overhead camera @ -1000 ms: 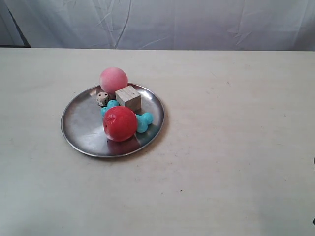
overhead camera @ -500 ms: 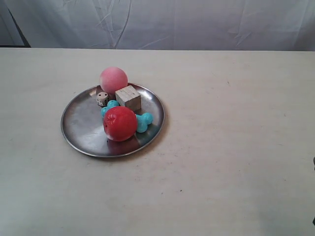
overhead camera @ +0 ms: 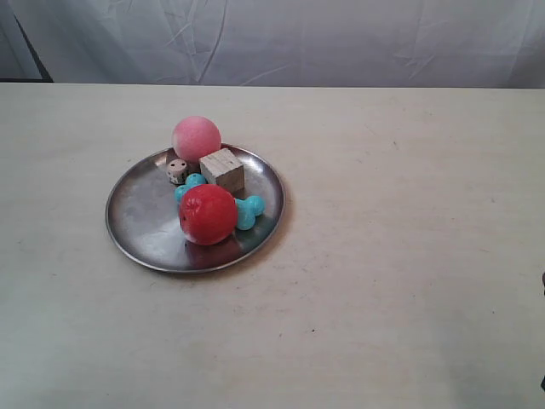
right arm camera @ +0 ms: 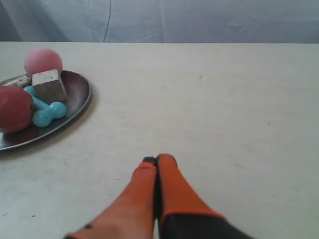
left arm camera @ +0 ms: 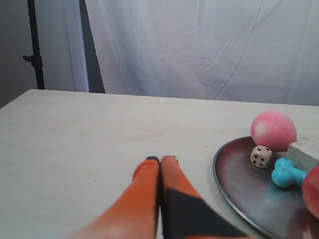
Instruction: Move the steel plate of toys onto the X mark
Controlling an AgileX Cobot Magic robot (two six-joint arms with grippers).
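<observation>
The steel plate (overhead camera: pixel 140 221) rests on the table, left of centre in the exterior view. On it lie a pink ball (overhead camera: pixel 197 139), a wooden cube (overhead camera: pixel 222 169), a small die (overhead camera: pixel 177 170), a teal bone toy (overhead camera: pixel 249 210) and a red apple (overhead camera: pixel 207 214). My left gripper (left arm camera: pixel 160 161) is shut and empty, hovering beside the plate's rim (left arm camera: pixel 219 177). My right gripper (right arm camera: pixel 156 161) is shut and empty too, well apart from the plate (right arm camera: pixel 77 102). Neither gripper shows in the exterior view. No X mark is visible in any view.
The pale beige table (overhead camera: pixel 400 256) stretches wide to the right of the plate. A white cloth backdrop (overhead camera: pixel 281 38) hangs behind the far edge. A dark stand pole (left arm camera: pixel 35 45) rises beyond the table's corner in the left wrist view.
</observation>
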